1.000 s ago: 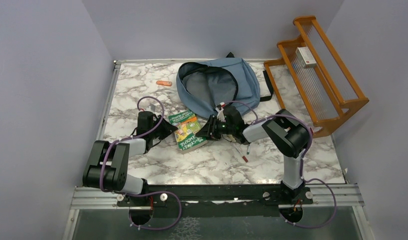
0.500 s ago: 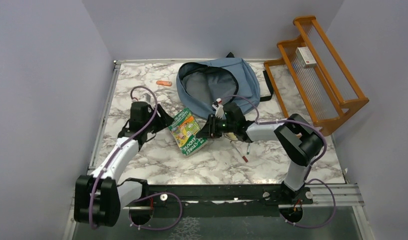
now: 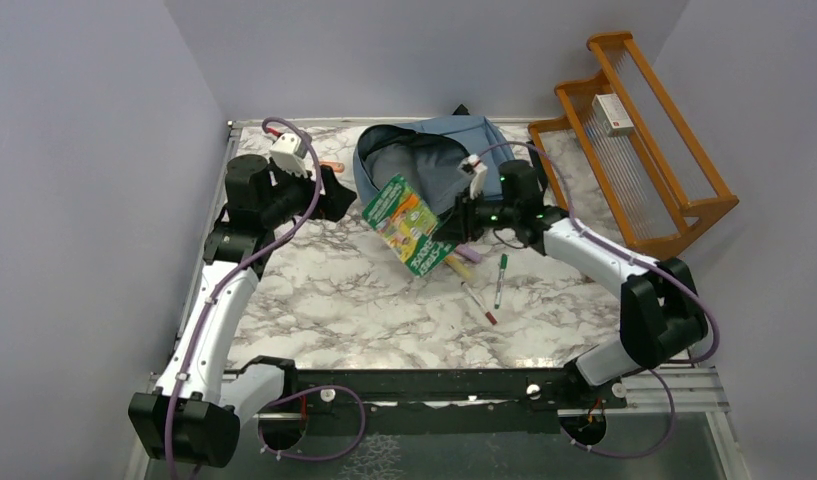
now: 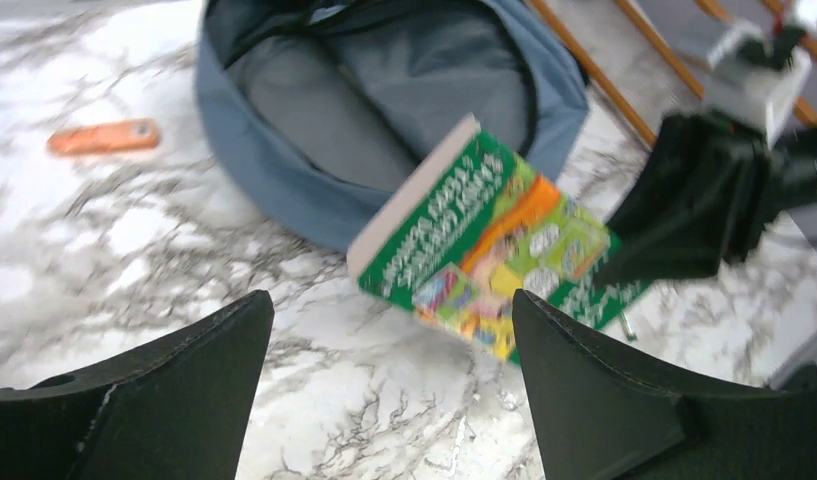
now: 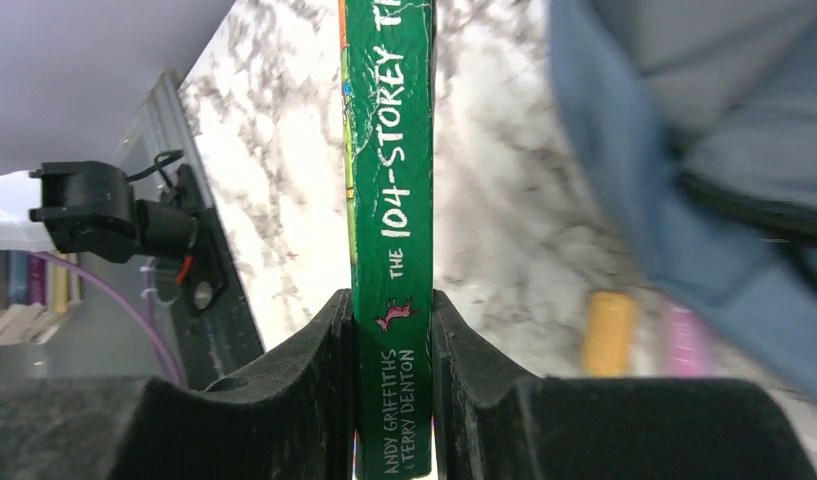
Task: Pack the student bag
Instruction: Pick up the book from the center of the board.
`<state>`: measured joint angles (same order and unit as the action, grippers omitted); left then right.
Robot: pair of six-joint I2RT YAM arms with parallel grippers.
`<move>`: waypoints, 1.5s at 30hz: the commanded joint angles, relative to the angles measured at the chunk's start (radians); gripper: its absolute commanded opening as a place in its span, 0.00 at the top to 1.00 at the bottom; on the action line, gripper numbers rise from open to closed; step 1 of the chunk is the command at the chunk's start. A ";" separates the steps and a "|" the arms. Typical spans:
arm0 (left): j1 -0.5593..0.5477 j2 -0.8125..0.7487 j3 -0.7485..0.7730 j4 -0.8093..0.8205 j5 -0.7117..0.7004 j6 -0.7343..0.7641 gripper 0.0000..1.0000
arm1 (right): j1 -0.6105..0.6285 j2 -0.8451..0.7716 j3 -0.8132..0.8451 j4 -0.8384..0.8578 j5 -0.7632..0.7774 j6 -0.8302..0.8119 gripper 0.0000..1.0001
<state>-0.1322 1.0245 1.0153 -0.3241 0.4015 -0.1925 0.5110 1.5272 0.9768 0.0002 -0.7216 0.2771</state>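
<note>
Student bag (image 3: 489,160) lies flat, mouth gaping toward the left arm; right claw (image 5: 392,330) clamps green book (image 3: 409,222), left claw (image 4: 391,305) spread.

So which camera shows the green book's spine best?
The right wrist view: the book stands edge-on, clamped in the right gripper, with its spine lettering readable. The left wrist view shows its colourful cover, blurred, in front of the student bag. The top view shows it small and tilted.
</note>
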 commanded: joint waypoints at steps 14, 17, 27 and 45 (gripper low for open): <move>-0.110 0.240 0.223 -0.036 0.580 0.344 0.15 | -0.181 0.143 0.434 -0.644 -0.633 -0.871 0.99; -0.151 0.238 0.207 -0.051 0.609 0.372 0.15 | -0.183 0.181 0.505 -0.783 -0.678 -0.984 1.00; -0.202 0.233 0.190 -0.078 0.568 0.401 0.21 | -0.184 0.157 0.526 -0.879 -0.794 -1.085 1.00; -0.266 0.240 0.165 -0.096 0.597 0.399 0.55 | -0.189 0.135 0.656 -0.947 -0.553 -1.084 1.00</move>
<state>-0.3817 1.2758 1.1851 -0.4007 0.9794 0.1829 0.3317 1.7119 1.5700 -0.9314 -1.2976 -0.8169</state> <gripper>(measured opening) 0.493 0.312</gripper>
